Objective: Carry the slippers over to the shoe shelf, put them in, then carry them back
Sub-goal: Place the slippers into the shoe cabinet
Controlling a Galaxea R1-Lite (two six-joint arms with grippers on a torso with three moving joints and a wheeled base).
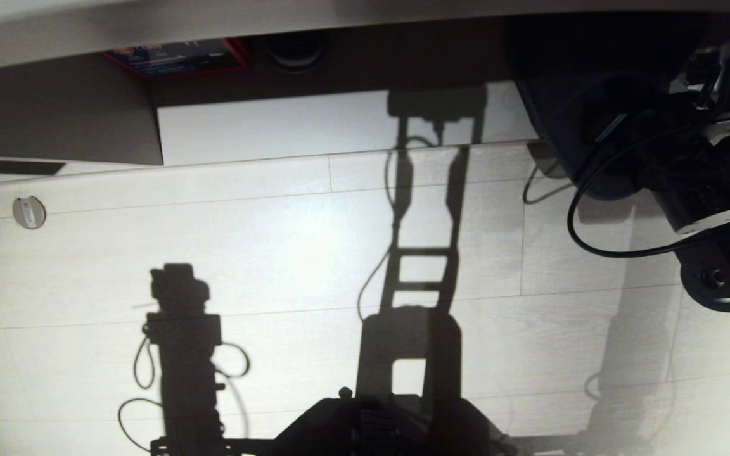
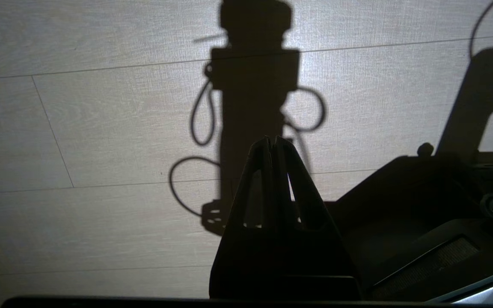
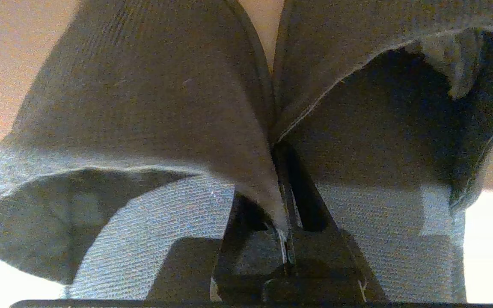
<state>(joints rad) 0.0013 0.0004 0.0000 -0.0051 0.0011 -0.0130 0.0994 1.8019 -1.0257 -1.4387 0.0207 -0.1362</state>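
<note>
In the head view, a pale wood-grain floor [image 1: 276, 253] was seen, crossed by shadows of the robot's own frame. At the upper right the right arm [image 1: 701, 190] was raised, with a dark rounded shape, the slippers [image 1: 568, 126], hanging beside it; the gripper itself could not be made out there. A red-edged box [image 1: 178, 58] was lying under a pale board at the top edge, and a small round fitting [image 1: 29, 212] was set in the floor at the left.

In the left wrist view, the left gripper [image 2: 272, 141] was shown over the bare floor, its fingertips pressed together with nothing between them, and the arm's shadow was cast beyond it.

In the right wrist view, the right gripper [image 3: 283, 171] was seen clamped on the slippers [image 3: 152, 98], the inner edges of the two open backs being pinched together between the fingers, with one slipper spread to each side of the fingers.
</note>
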